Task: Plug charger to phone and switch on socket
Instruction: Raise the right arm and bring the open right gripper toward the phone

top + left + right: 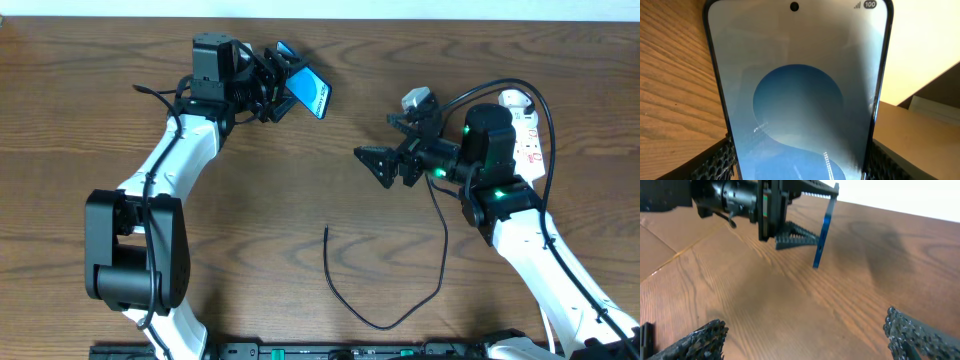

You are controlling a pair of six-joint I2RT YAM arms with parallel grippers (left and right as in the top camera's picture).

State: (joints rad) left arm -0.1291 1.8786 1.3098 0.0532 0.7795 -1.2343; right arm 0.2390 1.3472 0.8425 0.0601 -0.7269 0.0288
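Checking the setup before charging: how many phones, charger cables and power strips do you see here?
phone: 1
charger cable: 1
power strip: 1
Total: 3

phone (800, 100) screen glossy and smooth, table (300, 180) matt grained wood.

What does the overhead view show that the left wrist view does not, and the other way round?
Only overhead: the black charger cable lying on the table, the white power strip on the right side, and the open right gripper. Only left wrist: the camera hole and the "100" badge at the screen's top. Both: the phone held by the left gripper, and the wooden table.
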